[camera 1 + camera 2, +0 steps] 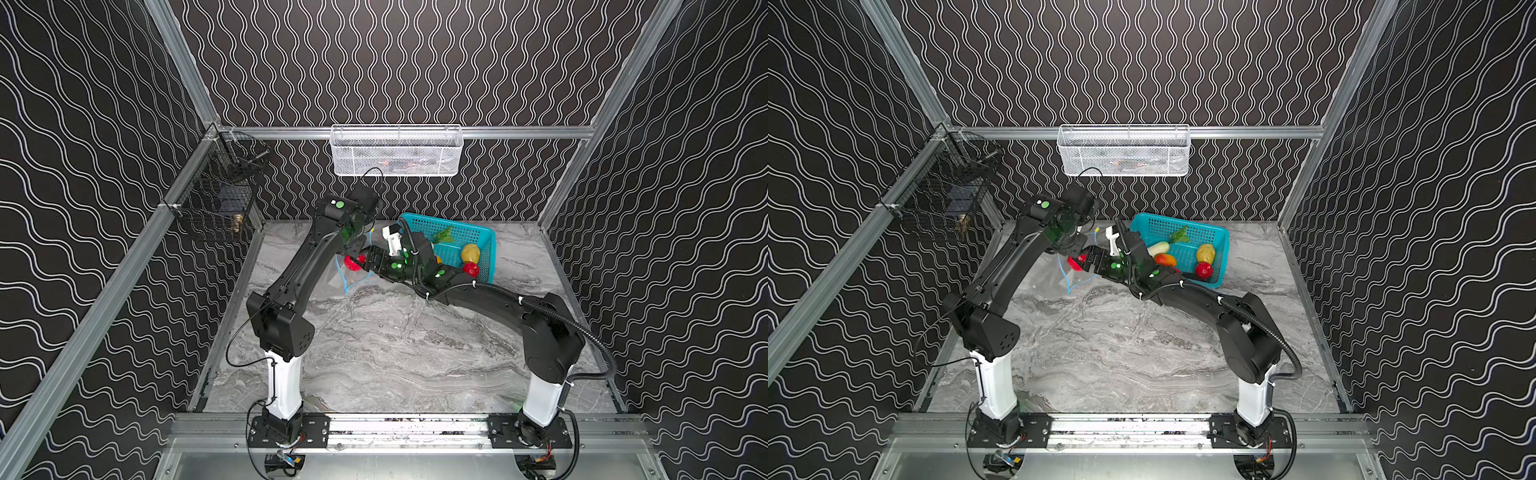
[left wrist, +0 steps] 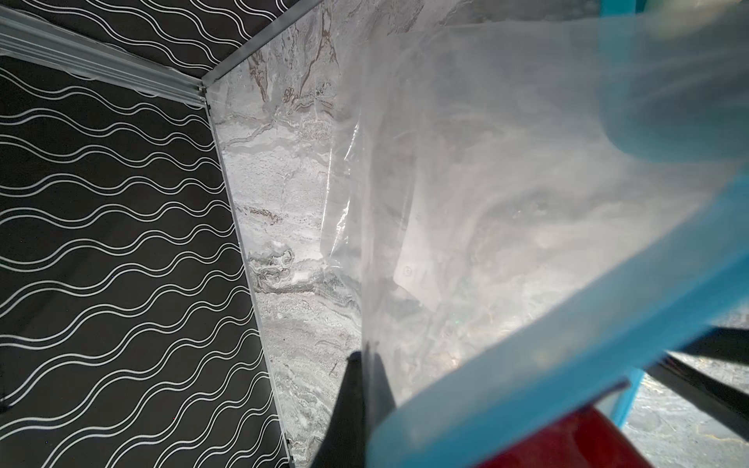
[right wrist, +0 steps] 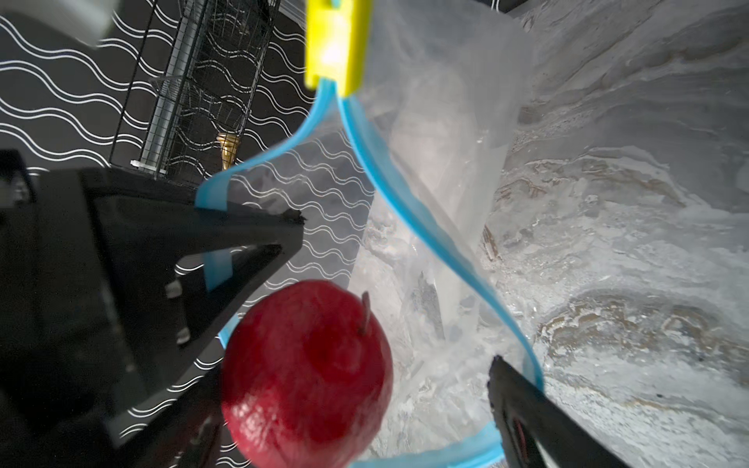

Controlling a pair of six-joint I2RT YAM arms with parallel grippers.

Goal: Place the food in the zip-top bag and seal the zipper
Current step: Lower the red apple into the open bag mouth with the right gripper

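Grey marble worktop (image 1: pixel 395 353), wavy-lined black walls (image 1: pixel 415 62); far edge: left gripper (image 3: pixel 289 233) clamps zipper (image 3: pixel 405 202), right gripper (image 3: pixel 356 372) spread (red apple (image 3: pixel 308 372) between).

We see a red apple (image 3: pixel 308 377), a clear bag (image 3: pixel 437 162) edged by a light blue zipper (image 3: pixel 423 221) with yellow slider (image 3: pixel 336 44), a teal basket (image 1: pixel 488 253), grey marbled tabletop (image 1: pixel 395 353), black wavy-lined walls (image 1: pixel 395 62).

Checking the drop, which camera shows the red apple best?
Right wrist: the apple is large and sharp at the open bag. Both top views show a small, half-hidden red spot; left wrist, only a blurred red edge.
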